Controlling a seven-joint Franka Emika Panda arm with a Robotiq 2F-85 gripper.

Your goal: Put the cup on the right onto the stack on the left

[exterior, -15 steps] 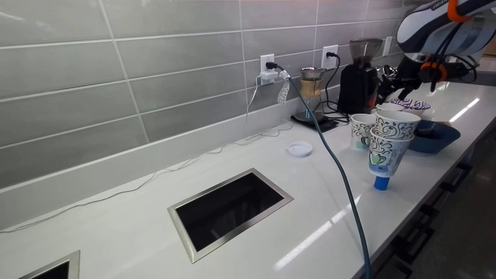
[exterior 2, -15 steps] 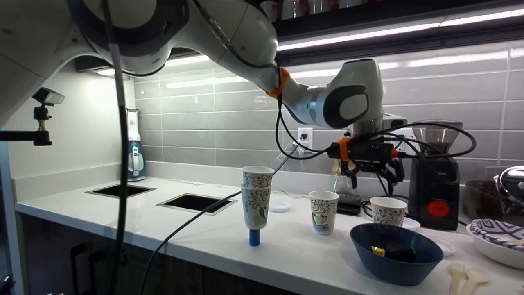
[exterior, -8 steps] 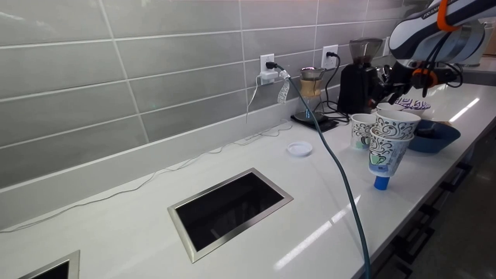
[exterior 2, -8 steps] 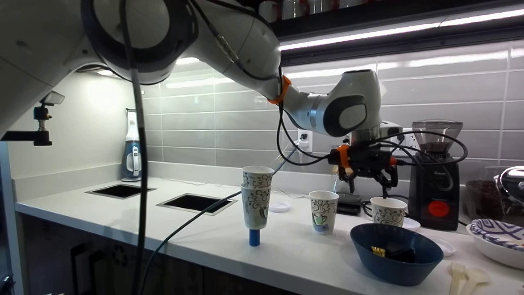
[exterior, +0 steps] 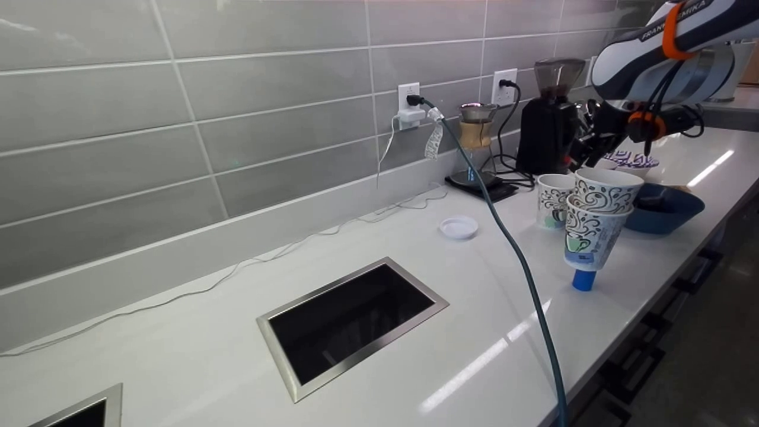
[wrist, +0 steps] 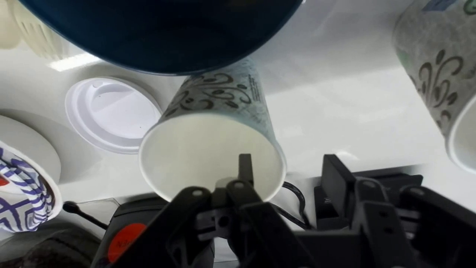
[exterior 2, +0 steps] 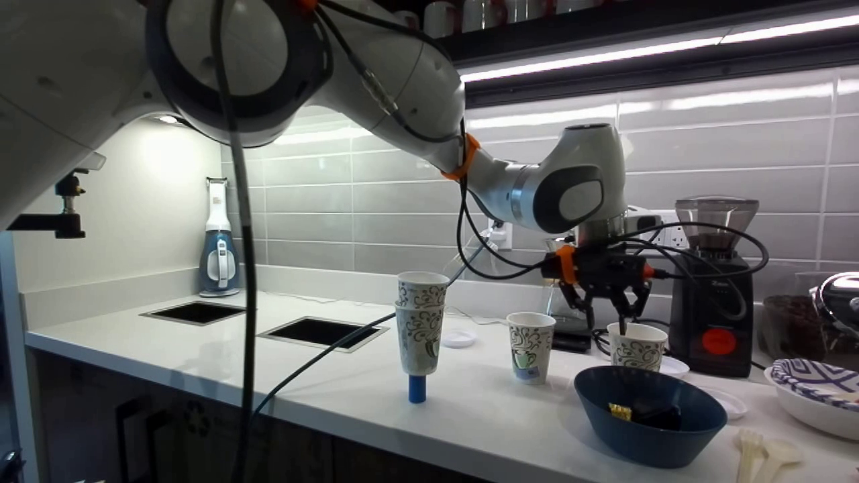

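The right cup [exterior 2: 636,352] is a white printed paper cup standing upright behind a dark blue bowl. In the wrist view the cup [wrist: 212,145] shows its open mouth. The stack [exterior 2: 421,329] of nested printed cups stands on a blue base on the left; it shows in an exterior view [exterior: 596,237] too. My gripper [exterior 2: 607,326] is at the right cup's rim, its jaws part-way apart with nothing held. In the wrist view the gripper [wrist: 292,173] has one finger [wrist: 245,169] over the cup's mouth and the other outside the rim. I cannot tell how deep the finger reaches.
A single printed cup [exterior 2: 530,349] stands between stack and right cup. The dark blue bowl [exterior 2: 644,439] is in front. A coffee grinder [exterior 2: 713,308] and a black scale [wrist: 372,193] stand behind. A white lid [wrist: 115,115] lies beside the cup. A cable [exterior 2: 322,359] crosses the counter.
My gripper has come down to the right cup's rim, and its fingers look closer together than a second ago. The cups and stack have not moved.
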